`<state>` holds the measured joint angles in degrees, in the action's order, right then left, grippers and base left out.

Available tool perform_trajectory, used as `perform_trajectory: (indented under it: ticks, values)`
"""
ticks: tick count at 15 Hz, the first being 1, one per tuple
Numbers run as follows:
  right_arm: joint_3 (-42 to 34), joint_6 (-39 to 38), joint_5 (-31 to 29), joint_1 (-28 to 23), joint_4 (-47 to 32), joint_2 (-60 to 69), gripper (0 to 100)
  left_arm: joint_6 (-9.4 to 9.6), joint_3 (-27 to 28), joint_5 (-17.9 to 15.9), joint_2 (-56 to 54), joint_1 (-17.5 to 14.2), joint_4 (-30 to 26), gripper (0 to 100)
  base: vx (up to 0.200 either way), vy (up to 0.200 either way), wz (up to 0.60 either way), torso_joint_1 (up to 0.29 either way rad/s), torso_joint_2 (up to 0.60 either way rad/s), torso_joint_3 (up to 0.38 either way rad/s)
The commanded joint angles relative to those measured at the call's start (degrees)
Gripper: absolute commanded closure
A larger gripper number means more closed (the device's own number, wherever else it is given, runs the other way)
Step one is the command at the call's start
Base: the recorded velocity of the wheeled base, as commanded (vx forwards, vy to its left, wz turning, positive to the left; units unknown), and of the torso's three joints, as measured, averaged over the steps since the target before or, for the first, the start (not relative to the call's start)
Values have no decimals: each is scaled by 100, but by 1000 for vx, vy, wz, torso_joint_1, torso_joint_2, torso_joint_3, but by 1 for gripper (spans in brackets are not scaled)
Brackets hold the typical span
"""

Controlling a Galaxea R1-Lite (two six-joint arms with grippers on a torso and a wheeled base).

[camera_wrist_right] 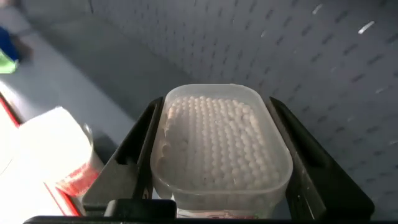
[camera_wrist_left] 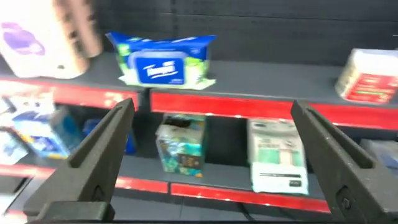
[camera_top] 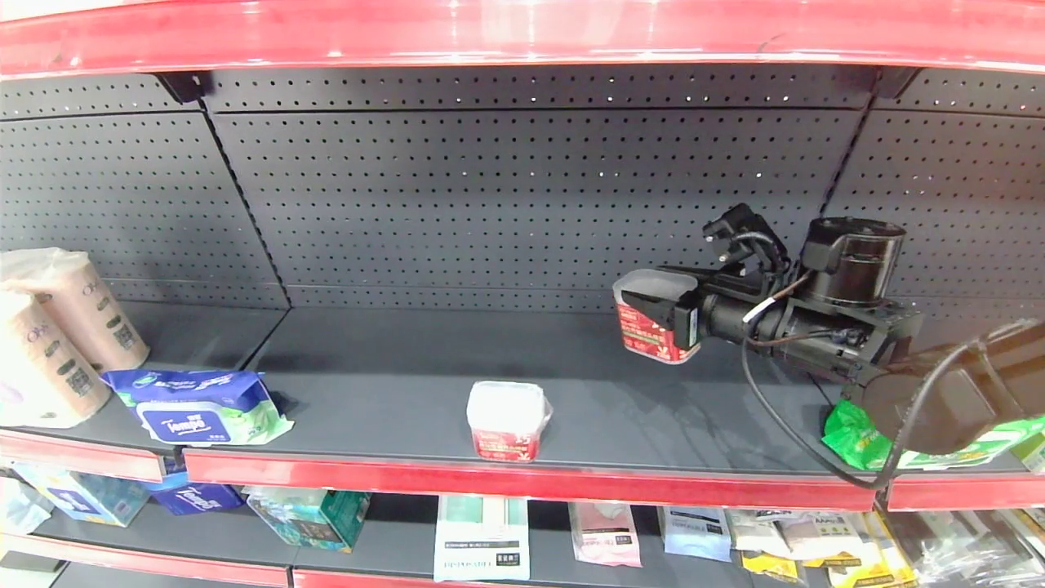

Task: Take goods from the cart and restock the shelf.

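A clear tub of cotton swabs with a red label (camera_top: 657, 322) hangs a little above the dark shelf board (camera_top: 392, 367), right of centre. My right gripper (camera_top: 649, 312) is shut on it from the right. In the right wrist view the tub (camera_wrist_right: 221, 143) sits between the two black fingers (camera_wrist_right: 140, 146). A second, matching tub (camera_top: 508, 420) stands on the shelf near the red front edge, to the left of and below the held one. My left gripper (camera_wrist_left: 211, 155) is open with nothing in it, in front of the lower shelf.
A blue wet-wipes pack (camera_top: 196, 406) and wrapped paper rolls (camera_top: 57, 335) occupy the shelf's left end. A green pack (camera_top: 857, 437) lies at the right under my arm. A perforated back wall (camera_top: 522, 188) closes the shelf. Several packets fill the lower shelf (camera_top: 482, 539).
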<state>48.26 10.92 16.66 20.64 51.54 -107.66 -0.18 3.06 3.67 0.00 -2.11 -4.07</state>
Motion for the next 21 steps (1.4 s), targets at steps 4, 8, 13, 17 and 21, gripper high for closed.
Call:
perform_trajectory:
  ticks: [4,8,13,17,21]
  values:
    - [17,6,3,-51,14,-221,100,89,2,-94,35,-1064,-15,0,0,0,0,0,0,0]
    - [-63,24,-5,-78,14,-194,100,62,-297,-341,0,-826,381,0,0,0,0,0,0,0]
    - [-107,24,3,-95,14,-212,100,62,-297,-358,0,-826,363,0,0,0,0,0,0,0]
    - [-212,24,21,-104,23,-212,100,62,-297,-358,0,-826,363,0,0,0,0,0,0,0]
    - [-115,-20,206,-174,58,-335,100,62,-297,-358,0,-826,363,0,0,0,0,0,0,0]
